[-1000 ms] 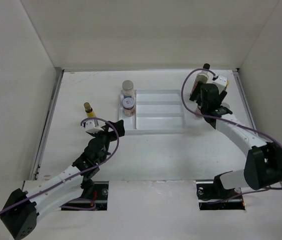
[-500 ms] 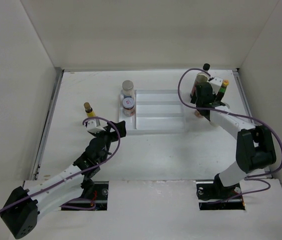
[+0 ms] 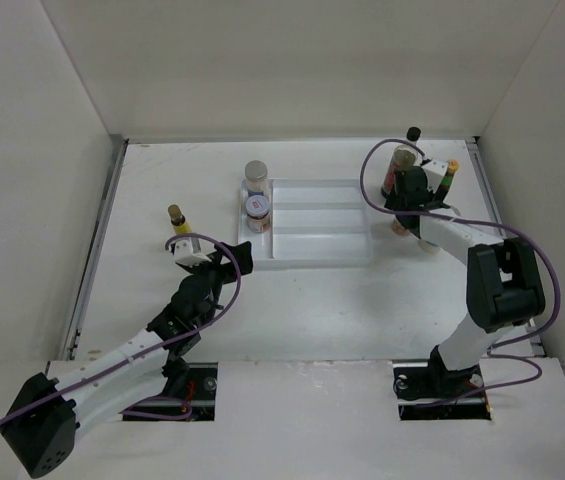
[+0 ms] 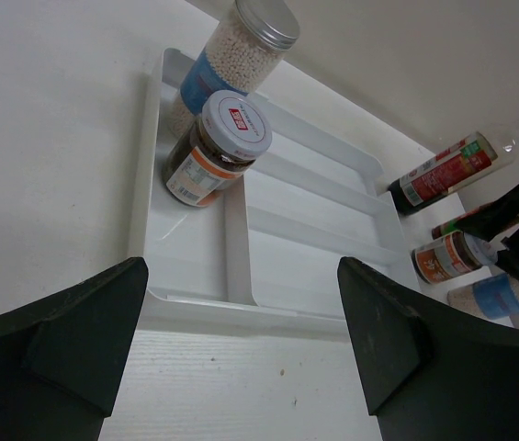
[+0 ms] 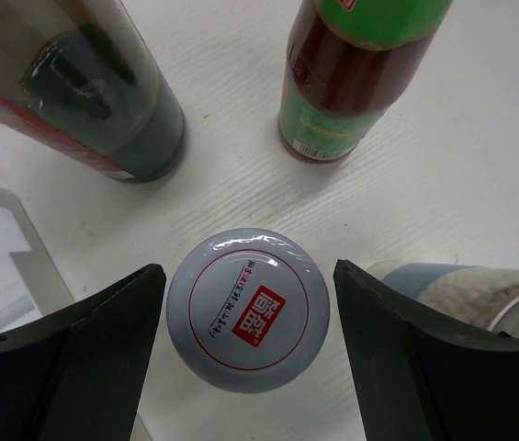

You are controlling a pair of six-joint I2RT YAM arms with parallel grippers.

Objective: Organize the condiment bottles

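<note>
Right of the white tray (image 3: 322,250), the right end effector (image 5: 248,340) hangs over a short red-labelled jar (image 5: 248,308), fingers wide either side of its lid. Close around: tall dark bottle (image 5: 103,92), green bottle (image 5: 351,83), one shaker (image 5: 479,294). The left end effector (image 4: 241,344) is wide and holds nothing. The tray's left compartment holds a second shaker (image 4: 231,64) and second jar (image 4: 213,152). The tiny brown bottle (image 3: 176,216) stands alone on the bench (image 3: 142,180), left of the tray.
</note>
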